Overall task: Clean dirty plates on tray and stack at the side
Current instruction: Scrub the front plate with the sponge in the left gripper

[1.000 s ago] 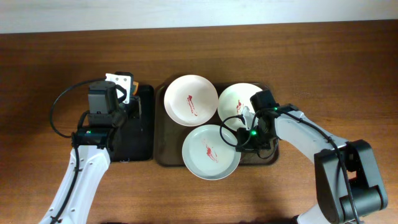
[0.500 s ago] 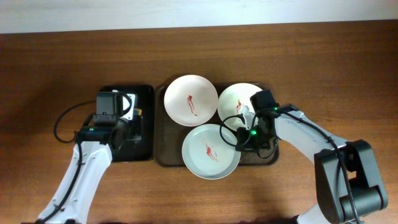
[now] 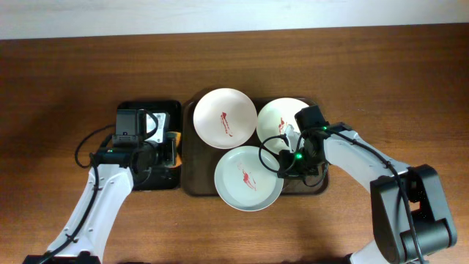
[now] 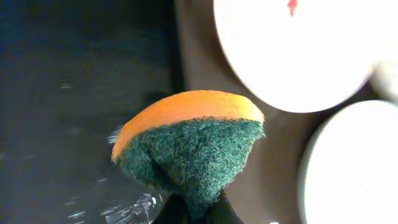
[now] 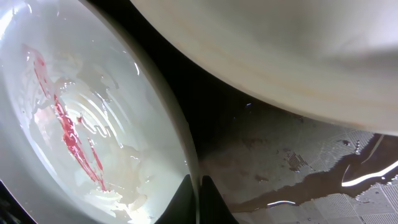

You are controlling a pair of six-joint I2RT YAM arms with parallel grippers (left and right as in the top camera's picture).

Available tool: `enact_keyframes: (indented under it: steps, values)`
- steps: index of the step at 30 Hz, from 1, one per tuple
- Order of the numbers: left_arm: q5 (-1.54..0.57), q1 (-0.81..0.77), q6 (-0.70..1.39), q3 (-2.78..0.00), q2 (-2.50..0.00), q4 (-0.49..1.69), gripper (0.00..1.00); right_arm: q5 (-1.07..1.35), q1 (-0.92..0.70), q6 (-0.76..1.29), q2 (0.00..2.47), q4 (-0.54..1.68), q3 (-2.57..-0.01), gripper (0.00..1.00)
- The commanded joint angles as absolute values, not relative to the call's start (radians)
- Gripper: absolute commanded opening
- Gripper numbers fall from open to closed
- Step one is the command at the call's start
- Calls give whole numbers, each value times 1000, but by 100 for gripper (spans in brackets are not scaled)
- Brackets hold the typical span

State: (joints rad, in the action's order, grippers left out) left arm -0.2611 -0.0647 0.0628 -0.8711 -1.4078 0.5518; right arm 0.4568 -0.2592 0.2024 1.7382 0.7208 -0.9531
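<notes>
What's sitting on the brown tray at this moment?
Three red-smeared white plates: back left plate, back right plate, front plate. The right gripper pinches the front plate's rim. The tray floor beneath them is hidden.

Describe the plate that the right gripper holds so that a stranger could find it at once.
Find the dark brown tray in the middle of the wooden table; it carries three white plates, each with a red smear. Two lie side by side at the far edge; the front plate lies alone, nearer the robot. Only its rim is pinched by the right gripper.
</notes>
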Motion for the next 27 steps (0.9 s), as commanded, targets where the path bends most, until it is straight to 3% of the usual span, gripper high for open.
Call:
enact_keyframes:
  steps: [1,11,18,27]
  values:
    - [-473,-86,132,-868,-1408,520,0,453,-269,200,1748,718,-967,4]
    - [-555,-353,665,-868,-1460,392,0,452,-269,200,1748,719,-967,4]
    - [-666,-518,804,-868,-1674,166,0,452,-269,199,1748,721,-967,4]
    - [-630,-616,908,-868,-1758,177,0,452,-269,196,1748,721,-967,4]
